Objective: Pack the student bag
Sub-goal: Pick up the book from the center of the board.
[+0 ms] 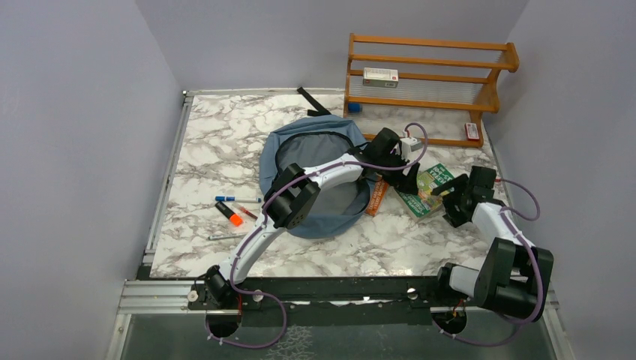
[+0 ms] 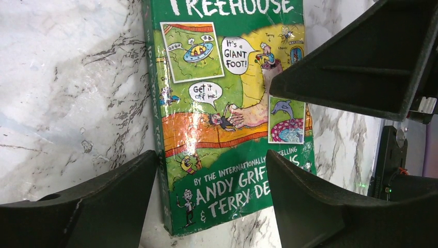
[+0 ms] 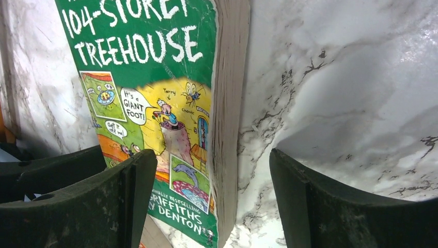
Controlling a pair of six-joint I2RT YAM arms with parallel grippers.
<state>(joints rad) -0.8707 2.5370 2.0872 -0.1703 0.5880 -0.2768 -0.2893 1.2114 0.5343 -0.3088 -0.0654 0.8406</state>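
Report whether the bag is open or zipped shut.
Open. In the top view the bag has its mouth spread into a wide ring, and its dark inside shows through the opening.

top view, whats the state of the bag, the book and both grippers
student bag, unzipped, mouth gaping, lying flat
green book, shut, flat, cover up
left gripper, open above the green book
right gripper, open over the green book's page edge
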